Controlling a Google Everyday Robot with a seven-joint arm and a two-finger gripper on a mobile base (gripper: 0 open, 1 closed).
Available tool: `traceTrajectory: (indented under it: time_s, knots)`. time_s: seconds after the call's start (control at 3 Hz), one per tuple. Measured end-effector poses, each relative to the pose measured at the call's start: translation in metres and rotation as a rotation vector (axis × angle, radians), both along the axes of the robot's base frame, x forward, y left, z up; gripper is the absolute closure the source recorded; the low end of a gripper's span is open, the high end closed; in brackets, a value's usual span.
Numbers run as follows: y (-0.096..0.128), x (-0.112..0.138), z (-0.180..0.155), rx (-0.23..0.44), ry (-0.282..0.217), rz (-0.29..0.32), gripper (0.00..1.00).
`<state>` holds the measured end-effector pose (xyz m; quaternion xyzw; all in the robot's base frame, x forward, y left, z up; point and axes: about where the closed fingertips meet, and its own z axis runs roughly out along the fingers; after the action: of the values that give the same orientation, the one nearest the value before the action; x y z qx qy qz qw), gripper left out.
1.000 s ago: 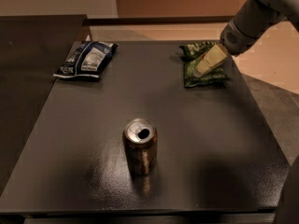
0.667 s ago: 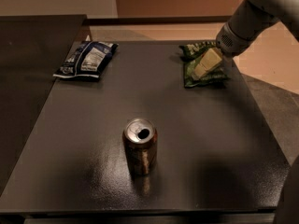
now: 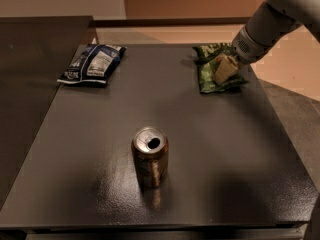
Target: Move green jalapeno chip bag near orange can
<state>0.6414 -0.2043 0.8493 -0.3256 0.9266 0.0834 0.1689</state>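
Now the gripper has sunk onto the green jalapeno chip bag, unmoved at the table's far corner, well apart from the orange can; whether it grips, I cannot tell.

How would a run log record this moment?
gripper: at green jalapeno chip bag, far right | orange can: upright, front centre | bag: not yet near can

No words can be read. Pale lettering on the green jalapeno chip bag, under the claw, is illegible. So is the blue bag's white label.
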Motion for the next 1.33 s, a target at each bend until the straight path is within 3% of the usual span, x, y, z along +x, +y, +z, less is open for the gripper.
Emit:
traceTrajectory:
  time_s: [0.33, 0.67, 1.33]
  knots:
    - [0.001, -0.011, 0.013, 0.035, -0.022, 0.034, 0.88]
    - [0.008, -0.033, 0.038, 0.076, -0.072, 0.131, 1.0]
    - [0.032, -0.106, 0.079, 0.123, -0.148, 0.435, 1.0]
